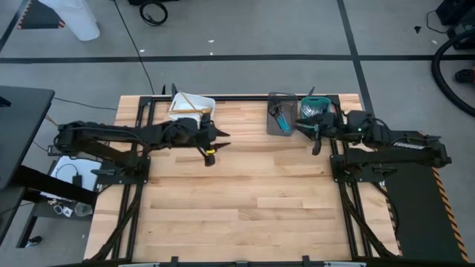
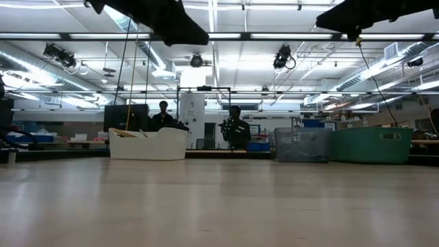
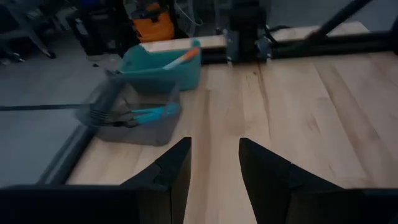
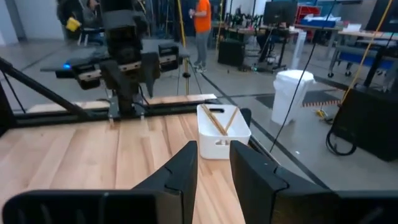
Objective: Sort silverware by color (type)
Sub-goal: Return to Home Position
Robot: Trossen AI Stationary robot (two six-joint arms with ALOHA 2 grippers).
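Observation:
The white bin (image 1: pixel 191 105) at the far edge holds thin gold utensils (image 4: pixel 219 119). The grey bin (image 1: pixel 280 117) holds blue-handled forks (image 3: pixel 146 115). The teal bin (image 1: pixel 314 110) beside it holds an orange-handled utensil (image 3: pixel 183 58). My left gripper (image 1: pixel 220 139) is open and empty above the table, just near of the white bin, its fingers (image 3: pixel 180 163) pointing toward the grey and teal bins. My right gripper (image 1: pixel 312 137) is open and empty just near of the teal bin, its fingers (image 4: pixel 185 163) pointing toward the white bin.
All three bins stand in a row along the table's far edge, also seen in the low view: the white bin (image 2: pixel 147 144), the grey bin (image 2: pixel 302 144) and the teal bin (image 2: pixel 374 144). Bare wood (image 1: pixel 245 208) fills the middle and near side. People stand in the room behind (image 2: pixel 236 127).

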